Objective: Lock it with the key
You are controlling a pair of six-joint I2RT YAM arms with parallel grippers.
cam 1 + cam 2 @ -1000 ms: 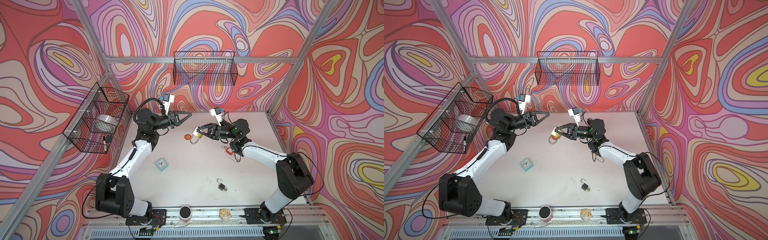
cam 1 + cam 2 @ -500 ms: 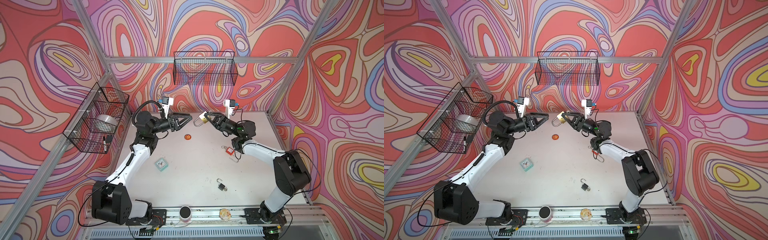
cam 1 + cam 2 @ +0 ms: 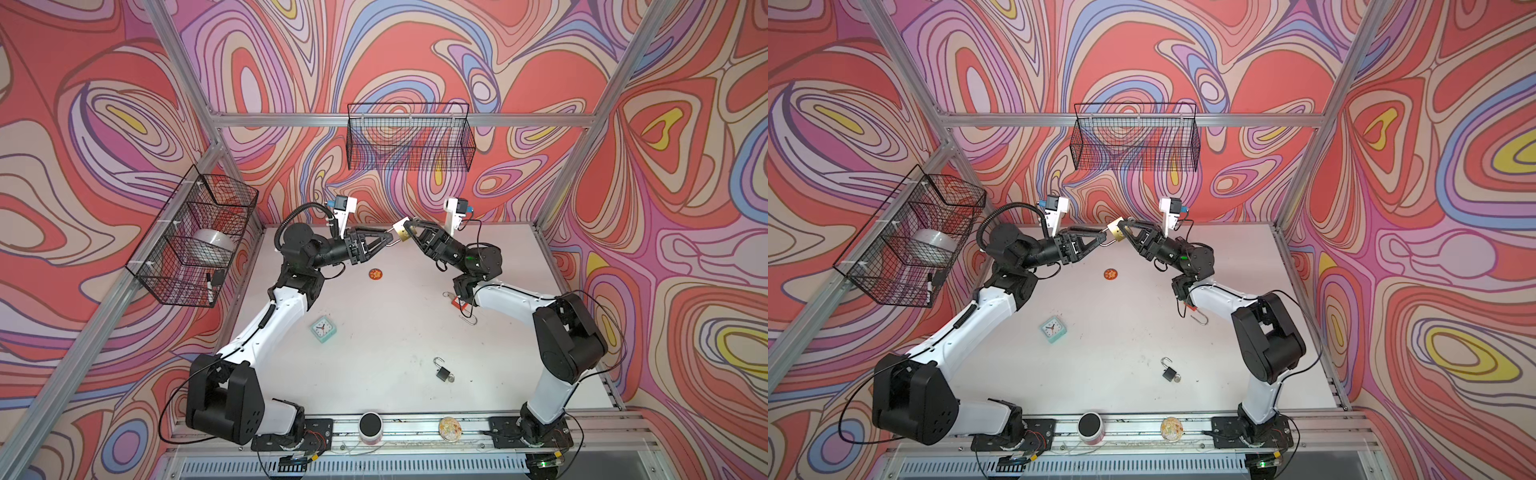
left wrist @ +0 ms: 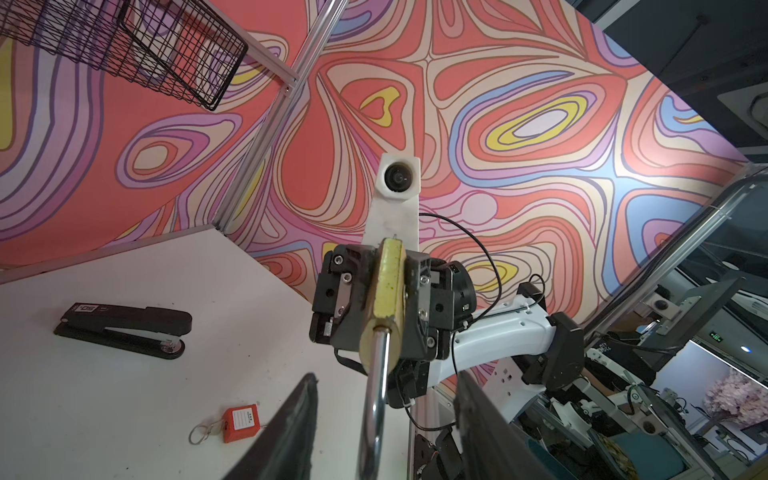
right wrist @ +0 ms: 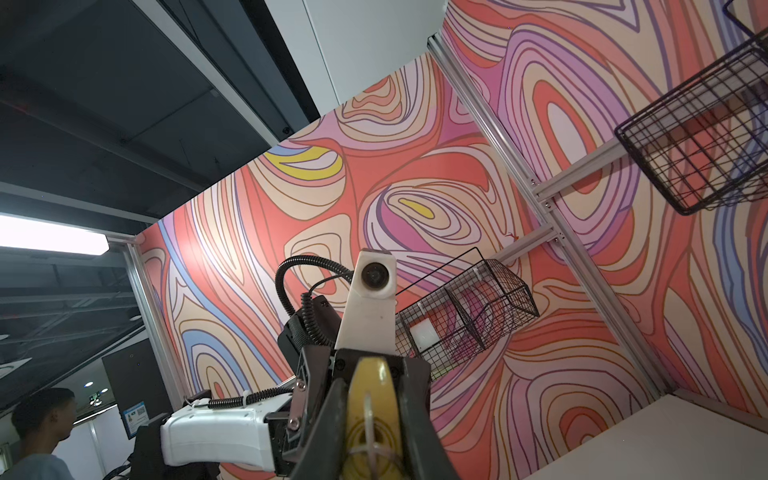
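Item: brass padlock [image 3: 400, 234], held aloft, far centre | right gripper [image 3: 406, 231]: pinching lock body, presenting shackle [image 4: 376, 395] leftward | left gripper [image 3: 390, 241]: fingers spread astride shackle, probably to press it home | key: not discernible.

The brass padlock [image 3: 400, 234] is in the air near the far edge of the worktop [image 3: 395, 332], gripped by the right hand [image 3: 406, 231]; its steel shackle [image 4: 376, 395] lies between the parted fingers [image 4: 291, 428] of the left hand [image 3: 390, 240].
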